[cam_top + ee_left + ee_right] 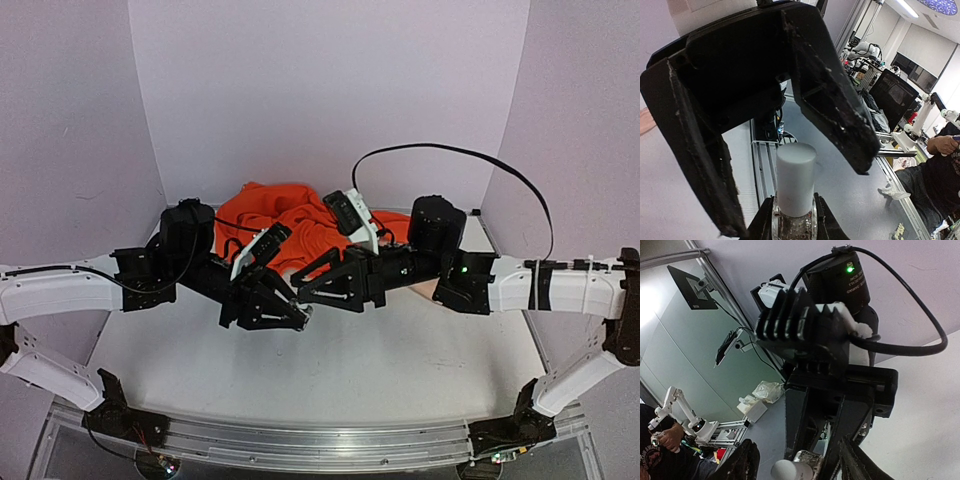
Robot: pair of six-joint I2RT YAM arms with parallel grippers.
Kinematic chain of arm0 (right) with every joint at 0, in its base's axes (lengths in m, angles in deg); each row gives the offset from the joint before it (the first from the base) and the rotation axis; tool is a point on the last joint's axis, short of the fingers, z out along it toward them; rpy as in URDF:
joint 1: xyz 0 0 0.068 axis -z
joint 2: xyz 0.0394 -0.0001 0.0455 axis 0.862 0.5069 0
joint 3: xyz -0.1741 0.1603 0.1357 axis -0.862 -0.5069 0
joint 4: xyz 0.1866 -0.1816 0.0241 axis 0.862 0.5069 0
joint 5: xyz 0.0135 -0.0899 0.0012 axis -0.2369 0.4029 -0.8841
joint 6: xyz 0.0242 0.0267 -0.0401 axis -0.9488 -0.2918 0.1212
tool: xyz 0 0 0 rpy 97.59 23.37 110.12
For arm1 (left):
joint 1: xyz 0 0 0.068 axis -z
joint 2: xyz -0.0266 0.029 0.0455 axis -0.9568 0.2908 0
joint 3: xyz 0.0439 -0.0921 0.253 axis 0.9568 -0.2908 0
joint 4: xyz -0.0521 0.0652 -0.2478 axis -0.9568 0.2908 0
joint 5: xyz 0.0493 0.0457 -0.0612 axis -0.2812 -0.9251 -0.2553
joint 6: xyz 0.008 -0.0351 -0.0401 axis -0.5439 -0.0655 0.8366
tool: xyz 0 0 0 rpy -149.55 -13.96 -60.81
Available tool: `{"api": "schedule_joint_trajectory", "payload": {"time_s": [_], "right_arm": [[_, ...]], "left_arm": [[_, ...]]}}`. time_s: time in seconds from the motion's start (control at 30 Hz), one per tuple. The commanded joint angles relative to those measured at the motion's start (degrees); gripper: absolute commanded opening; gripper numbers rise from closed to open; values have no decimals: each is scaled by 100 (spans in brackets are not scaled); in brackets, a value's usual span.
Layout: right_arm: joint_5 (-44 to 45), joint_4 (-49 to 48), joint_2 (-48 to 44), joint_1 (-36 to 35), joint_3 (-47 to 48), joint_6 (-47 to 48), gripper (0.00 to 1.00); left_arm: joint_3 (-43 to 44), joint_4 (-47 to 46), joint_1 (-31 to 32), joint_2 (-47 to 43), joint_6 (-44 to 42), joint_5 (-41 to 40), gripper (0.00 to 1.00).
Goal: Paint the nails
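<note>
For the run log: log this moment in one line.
left gripper: shut on bottle | right gripper: open around white cap | nails: not visible

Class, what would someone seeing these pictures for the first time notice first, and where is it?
A bright orange cloth heaped at the back of the table catches the eye first. In front of it, mid-table, the left gripper is shut on a small clear bottle with a white cap, and the right gripper stands open around that cap.

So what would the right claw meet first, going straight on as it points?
Probably the white cylindrical cap of the small clear bottle that the left claw holds; depth is unclear.
</note>
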Motion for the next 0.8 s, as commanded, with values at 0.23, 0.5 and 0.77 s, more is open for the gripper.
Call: {"api": "schedule_joint_trajectory", "payload": {"time_s": [0.23, 0.5, 0.77], "right_arm": [[101, 70, -54, -163, 156, 432, 13], [1273, 591, -157, -301, 129, 609, 0], [7021, 2536, 343, -1732, 1152, -162, 0]], "left_arm": [[299, -319, 29, -89, 32, -359, 0], [0, -323, 20, -465, -109, -2261, 0], [-610, -96, 83, -923, -323, -6824, 0]]}}
